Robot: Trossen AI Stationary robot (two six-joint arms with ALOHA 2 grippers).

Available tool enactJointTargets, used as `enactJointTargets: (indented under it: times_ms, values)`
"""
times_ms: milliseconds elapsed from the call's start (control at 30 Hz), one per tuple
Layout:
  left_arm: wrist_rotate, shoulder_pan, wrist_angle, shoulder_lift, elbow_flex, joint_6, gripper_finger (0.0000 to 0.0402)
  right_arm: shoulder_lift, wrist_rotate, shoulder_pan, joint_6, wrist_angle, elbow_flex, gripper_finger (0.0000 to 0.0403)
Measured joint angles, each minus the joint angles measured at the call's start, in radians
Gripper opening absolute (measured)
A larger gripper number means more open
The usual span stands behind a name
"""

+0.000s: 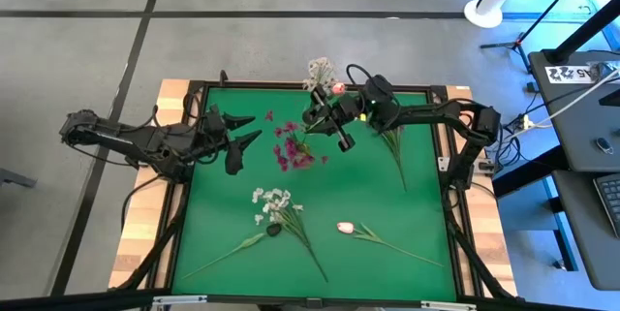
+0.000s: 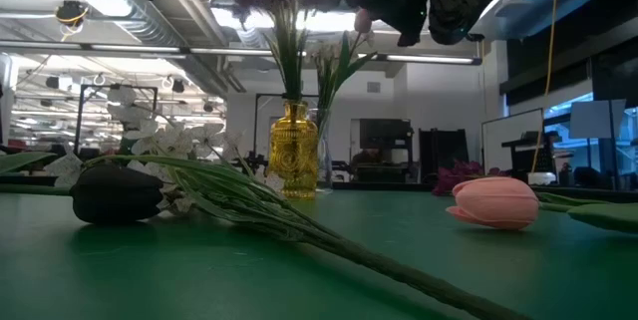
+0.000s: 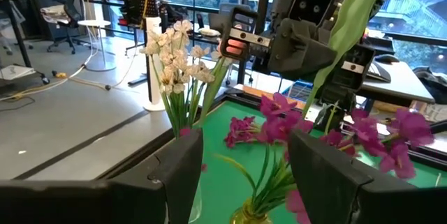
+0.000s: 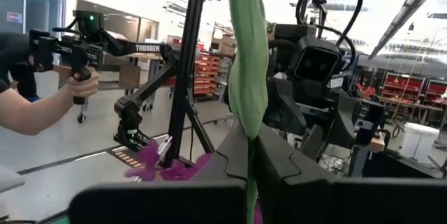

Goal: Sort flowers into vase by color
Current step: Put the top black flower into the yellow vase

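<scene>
A gold vase (image 2: 294, 151) near the table's far edge holds magenta flowers (image 1: 294, 146). A clear vase (image 2: 325, 165) beside it holds white flowers (image 1: 318, 71). My right gripper (image 1: 323, 113) is over the vases, shut on a flower, and a pink tulip's bud (image 1: 338, 88) shows beside the white flowers. My left gripper (image 1: 252, 128) is open, left of the magenta flowers, touching nothing. Its fingers frame both vases in the left wrist view (image 3: 241, 175). A white spray (image 1: 274, 202), a pink tulip (image 1: 346, 227) and a green stem (image 1: 395, 146) lie flat on the green table. My right gripper (image 4: 250, 161) pinches the flower's green stem or leaf (image 4: 248, 91) between its two shut fingers. The green part runs on past the fingertips. The flower is lifted clear of the table. Its lower end does not show.
A small dark object (image 1: 274, 231) lies under the white spray. A raised black frame (image 1: 291, 85) borders the green mat. A person's hand (image 4: 73, 84) holding a control handle shows beyond the table in the right wrist view. The middle of the mat (image 1: 368, 190) is bare.
</scene>
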Motion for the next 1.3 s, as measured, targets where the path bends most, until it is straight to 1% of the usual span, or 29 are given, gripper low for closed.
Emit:
enactJointTargets:
  times_ms: [667,933,1167,1300]
  values:
    - [0.000,0.000,0.000,0.000,0.000,-0.006,0.0206,0.001,-0.008,0.000,-0.115,-0.367,-0.001,0.0003]
    - [0.000,0.000,0.000,0.000,0.000,-0.028,0.0206,0.052,-0.012,0.000,-0.090,-0.376,-0.001,0.0003]
    - [0.000,0.000,0.000,0.000,0.000,-0.035,0.0206,0.065,-0.071,0.007,-0.056,-0.374,-0.001,0.0003]
    - [0.000,0.000,-0.009,0.000,0.000,-0.056,0.0206,0.061,-0.146,0.006,0.015,-0.382,-0.001,0.0019]
